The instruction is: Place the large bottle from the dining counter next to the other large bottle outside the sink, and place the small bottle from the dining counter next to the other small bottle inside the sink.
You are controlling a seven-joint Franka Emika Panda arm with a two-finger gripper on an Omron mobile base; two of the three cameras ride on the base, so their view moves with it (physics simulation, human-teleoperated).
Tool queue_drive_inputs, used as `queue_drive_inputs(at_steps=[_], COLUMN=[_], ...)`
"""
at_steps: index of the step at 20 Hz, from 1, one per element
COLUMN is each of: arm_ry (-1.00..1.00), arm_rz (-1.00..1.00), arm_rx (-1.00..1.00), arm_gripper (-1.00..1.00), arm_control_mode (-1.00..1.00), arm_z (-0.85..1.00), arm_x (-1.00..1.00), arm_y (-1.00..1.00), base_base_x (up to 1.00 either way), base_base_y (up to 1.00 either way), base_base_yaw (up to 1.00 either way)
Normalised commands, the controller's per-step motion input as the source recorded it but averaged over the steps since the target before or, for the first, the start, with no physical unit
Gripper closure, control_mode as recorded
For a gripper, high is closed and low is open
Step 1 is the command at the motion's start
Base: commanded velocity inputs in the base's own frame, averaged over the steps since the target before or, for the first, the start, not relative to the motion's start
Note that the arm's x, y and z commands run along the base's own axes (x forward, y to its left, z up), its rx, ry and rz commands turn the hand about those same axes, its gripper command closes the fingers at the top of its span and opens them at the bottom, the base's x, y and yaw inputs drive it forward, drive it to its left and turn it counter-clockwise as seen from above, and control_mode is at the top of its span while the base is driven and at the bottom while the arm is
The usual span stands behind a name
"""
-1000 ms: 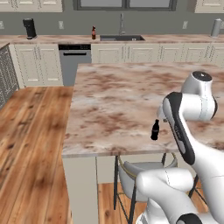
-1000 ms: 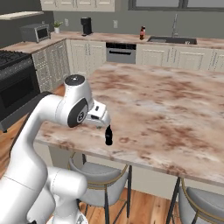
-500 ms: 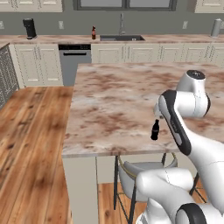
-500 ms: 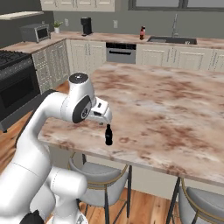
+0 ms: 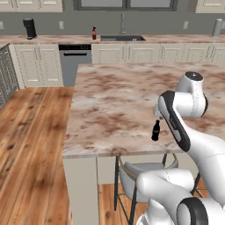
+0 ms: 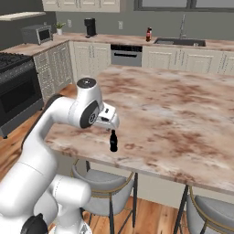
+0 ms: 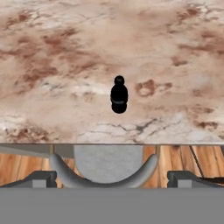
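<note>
Your small black bottle (image 7: 119, 94) stands upright on the marble worktop (image 5: 114, 105) of the island, near the edge closest to the robot and above a grey stool (image 7: 105, 165) tucked under the overhang. In the left base view the bottle (image 5: 155, 130) sits just beside the bend of the white arm; in the right base view the bottle (image 6: 113, 140) stands directly below the hand (image 6: 111, 119).

The hand hovers over the bottle without touching it. Its two dark fingertips (image 7: 38, 178) show far apart at the bottom corners of the hand view, so the jaws are spread wide and grip nothing.

Far back, on the wall worktop, you can see the reddish bottle (image 5: 93, 33) standing just left of the sink (image 5: 121, 38) with its tall faucet; the same bottle (image 6: 148, 34) appears beside the sink (image 6: 179, 42) in the right base view. At that distance its cap and label are hard to make out, so it is probably the other large bottle.
</note>
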Motion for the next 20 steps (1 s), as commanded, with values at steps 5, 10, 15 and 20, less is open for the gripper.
queue_drive_inputs(at_steps=[5,10,15,20], arm_ry=[0.00,0.00,0.00,0.00], arm_rz=[0.00,0.00,0.00,0.00], arm_rx=[0.00,0.00,0.00,0.00], arm_gripper=[-1.00,-1.00,-1.00,-1.00], arm_control_mode=[-1.00,-1.00,-1.00,-1.00], arm_z=[-0.16,-0.14,-0.13,-0.08], arm_x=[0.13,0.08,0.08,0.10], arm_y=[0.00,0.00,-0.02,-0.01], base_base_x=[0.00,0.00,0.00,0.00], base_base_y=[0.00,0.00,0.00,0.00], base_base_yaw=[0.00,0.00,0.00,0.00])
